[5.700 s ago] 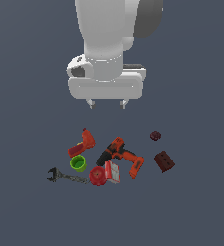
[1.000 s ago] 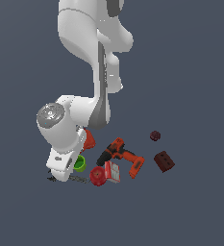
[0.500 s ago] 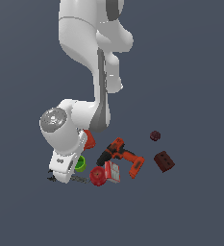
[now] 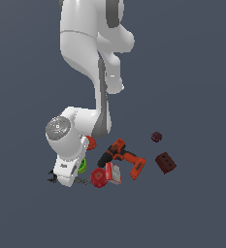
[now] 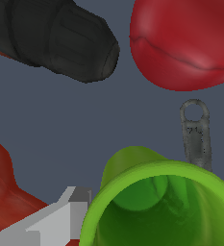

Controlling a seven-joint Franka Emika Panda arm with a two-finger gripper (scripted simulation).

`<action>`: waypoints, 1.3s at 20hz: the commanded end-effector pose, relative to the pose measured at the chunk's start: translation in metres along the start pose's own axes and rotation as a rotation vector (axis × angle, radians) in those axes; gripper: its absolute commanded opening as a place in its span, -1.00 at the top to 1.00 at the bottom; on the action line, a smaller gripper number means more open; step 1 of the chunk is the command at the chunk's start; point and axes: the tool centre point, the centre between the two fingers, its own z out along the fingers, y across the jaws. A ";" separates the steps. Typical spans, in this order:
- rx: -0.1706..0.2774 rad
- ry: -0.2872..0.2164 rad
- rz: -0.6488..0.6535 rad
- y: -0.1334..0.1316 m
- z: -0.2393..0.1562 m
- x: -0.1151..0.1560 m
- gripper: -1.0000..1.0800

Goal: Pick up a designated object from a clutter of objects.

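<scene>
I see the arm bent low over the clutter, its gripper (image 4: 68, 178) down beside the green cup (image 4: 81, 165), which is mostly hidden behind it. The orange-red drill (image 4: 123, 156), red round object, brown block (image 4: 166, 162) and maroon ball (image 4: 156, 136) lie toward the exterior view's right.

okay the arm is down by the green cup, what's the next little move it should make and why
Probably close the gripper on the green cup, then lift. In the wrist view the cup's rim fills the near frame with one gripper finger right beside its wall, so the hand looks already at grasp height. The other finger is out of sight, so whether the wall sits between them can't be confirmed.
</scene>
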 end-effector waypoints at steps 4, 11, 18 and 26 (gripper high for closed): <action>0.000 0.000 0.000 0.000 0.001 0.000 1.00; -0.001 0.000 0.000 0.000 0.000 0.000 1.00; -0.001 0.000 0.000 -0.006 -0.012 0.002 1.00; -0.001 0.000 0.000 -0.027 -0.049 0.010 1.00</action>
